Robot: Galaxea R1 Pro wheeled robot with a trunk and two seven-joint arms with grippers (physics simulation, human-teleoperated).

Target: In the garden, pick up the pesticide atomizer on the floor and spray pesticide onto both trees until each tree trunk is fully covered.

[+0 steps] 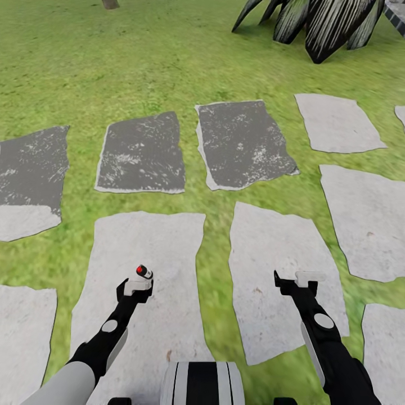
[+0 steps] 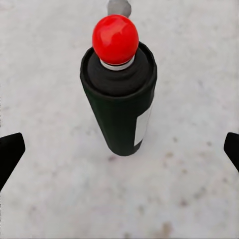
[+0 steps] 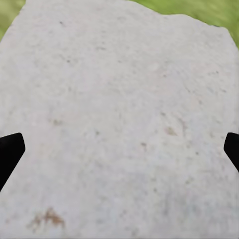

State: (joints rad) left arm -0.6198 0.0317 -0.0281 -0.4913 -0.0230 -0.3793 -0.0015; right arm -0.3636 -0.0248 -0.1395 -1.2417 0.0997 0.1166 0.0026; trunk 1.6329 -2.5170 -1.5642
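Closest to you, both arms reach forward over the paving. Your left gripper [image 1: 136, 287] hangs above a light grey stone [image 1: 140, 247], and the pesticide atomizer [image 1: 144, 272] stands upright on that stone just beyond the gripper's tips. In the left wrist view the atomizer [image 2: 119, 104] is a dark can with a red ball cap [image 2: 115, 39] and a pale label strip on its side. It sits between the two dark fingertips [image 2: 10, 152], which show at the far edges of that view, well apart from the can on either side. So your left fingers are spread wide and hold nothing; the can is centred in the gap but untouched.

Your right gripper [image 1: 301, 279] hovers over the neighbouring light grey slab [image 1: 275, 247]. In the right wrist view its fingertips [image 3: 10, 152] are likewise spread to the edges, with bare stone [image 3: 119, 119] between them and nothing gripped.

Farther out lies a row of darker grey stones [image 1: 140, 152], with grass [image 1: 140, 62] beyond. At the far edge you can see a broad-leaved striped plant [image 1: 320, 22] and the base of a tree trunk [image 1: 110, 4].
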